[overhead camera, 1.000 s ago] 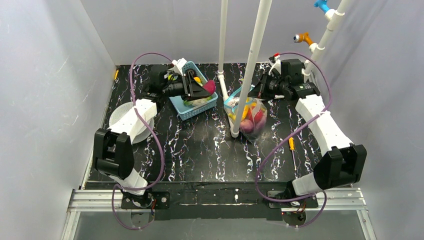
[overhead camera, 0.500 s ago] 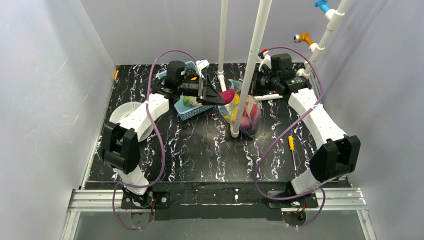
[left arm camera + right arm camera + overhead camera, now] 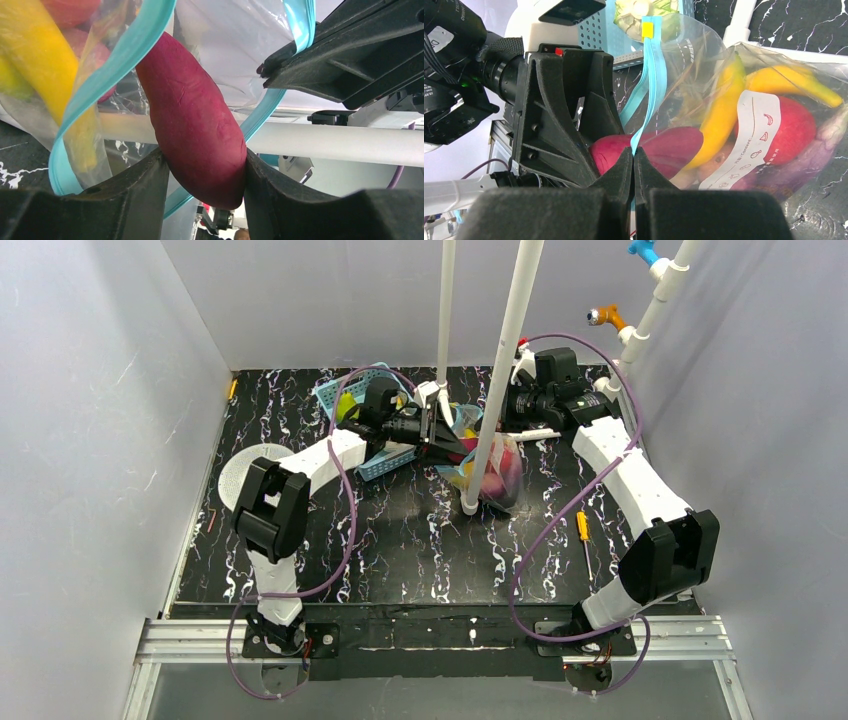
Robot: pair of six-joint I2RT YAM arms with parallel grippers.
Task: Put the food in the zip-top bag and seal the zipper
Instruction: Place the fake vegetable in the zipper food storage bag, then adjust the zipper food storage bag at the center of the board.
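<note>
The clear zip-top bag (image 3: 497, 476) stands by the white pole with a yellow banana (image 3: 723, 111), a red apple (image 3: 795, 129) and a purple eggplant piece (image 3: 811, 161) inside. My right gripper (image 3: 633, 156) is shut on the teal zipper (image 3: 652, 85) strip and holds the mouth up. My left gripper (image 3: 204, 176) is partly open around a dark magenta-red piece of food (image 3: 196, 120). That piece's far end pokes in between the two teal strips of the mouth. In the top view the left gripper (image 3: 446, 436) sits at the bag's left edge and the right gripper (image 3: 498, 420) just behind it.
A light-blue mesh basket (image 3: 338, 396) holding a pale green cabbage (image 3: 640, 9) stands left of the bag. Two white poles (image 3: 506, 350) rise right beside the bag. A white round mesh dish (image 3: 238, 476) lies at the left. A yellow-handled screwdriver (image 3: 583, 530) lies at the right.
My left arm swung right from the basket to the bag's mouth, carrying the magenta-red piece. My right gripper shifted slightly left and kept its pinch on the zipper strip.
</note>
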